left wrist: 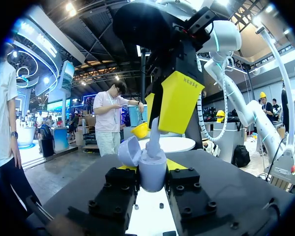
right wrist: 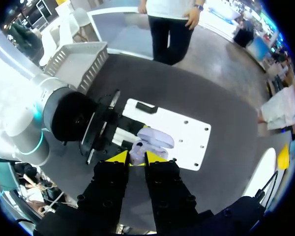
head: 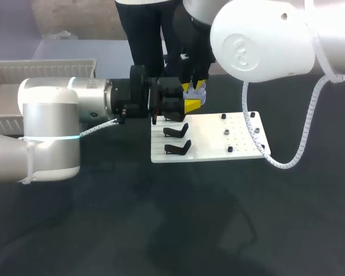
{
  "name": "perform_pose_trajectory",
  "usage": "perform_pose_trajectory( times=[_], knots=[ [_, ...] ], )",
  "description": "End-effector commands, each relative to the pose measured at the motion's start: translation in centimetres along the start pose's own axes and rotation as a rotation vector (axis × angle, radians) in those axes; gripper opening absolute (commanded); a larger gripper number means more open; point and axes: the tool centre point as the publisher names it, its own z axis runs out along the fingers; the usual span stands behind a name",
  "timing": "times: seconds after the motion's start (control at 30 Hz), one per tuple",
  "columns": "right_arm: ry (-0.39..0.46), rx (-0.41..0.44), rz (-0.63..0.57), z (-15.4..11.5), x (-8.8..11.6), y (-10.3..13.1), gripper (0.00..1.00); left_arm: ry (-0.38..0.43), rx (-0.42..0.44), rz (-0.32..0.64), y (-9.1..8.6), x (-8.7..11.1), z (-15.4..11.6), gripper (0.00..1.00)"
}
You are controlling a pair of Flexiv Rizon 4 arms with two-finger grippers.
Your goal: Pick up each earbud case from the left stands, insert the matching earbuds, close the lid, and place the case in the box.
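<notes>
Jaws of the left gripper [left wrist: 151, 168] clamp the open case [left wrist: 152, 179] upright; the right gripper [left wrist: 160, 120], jaws narrow, pinches an earbud [left wrist: 155, 141] directly above it, stem vertical.

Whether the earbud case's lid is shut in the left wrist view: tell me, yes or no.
No, the lid of the earbud case stands swung open beside its body.

Board [head: 210, 135], 11 o'clock corner blocked: left gripper [head: 191, 104] clamps the earbud case [left wrist: 152, 172], right gripper [head: 194, 86] directly above, pinching an earbud [left wrist: 155, 142]. Two black stands [head: 177, 132] line the 9 o'clock edge. Right arm's cable [head: 287, 162] crosses the 4 o'clock corner. Table [head: 178, 218] toward 6 o'clock gives free passage.
</notes>
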Motion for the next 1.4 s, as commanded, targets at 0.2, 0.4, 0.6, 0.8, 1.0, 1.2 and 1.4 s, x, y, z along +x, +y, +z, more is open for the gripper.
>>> perform_pose_trajectory(
  times=[0.2,0.4,0.6,0.8,1.0,1.2,1.4],
  knots=[
    [0.011,0.003,-0.001,0.28,-0.22,-0.04,0.0,-0.004,-0.004,0.004,-0.06,0.09,0.03,0.0],
    [0.01,0.008,-0.002,0.29,-0.24,-0.09,0.0,-0.004,-0.004,0.004,-0.06,0.09,0.03,0.0],
    [0.012,0.008,0.002,0.44,-0.2,-0.18,0.0,-0.004,-0.004,0.004,-0.06,0.09,0.03,0.0],
    [0.014,0.009,0.004,0.53,-0.22,-0.25,0.0,-0.004,-0.004,0.004,-0.06,0.09,0.03,0.0],
    [0.016,0.013,0.0,0.68,-0.39,-0.24,0.0,-0.004,-0.004,0.004,-0.06,0.09,0.03,0.0],
    [0.014,0.013,-0.002,0.67,-0.6,-0.2,0.0,-0.004,-0.004,0.004,-0.06,0.09,0.03,0.0],
    [0.016,0.012,-0.001,0.75,-0.68,-0.18,0.0,-0.004,-0.004,0.004,-0.06,0.09,0.03,0.0]
  ],
)
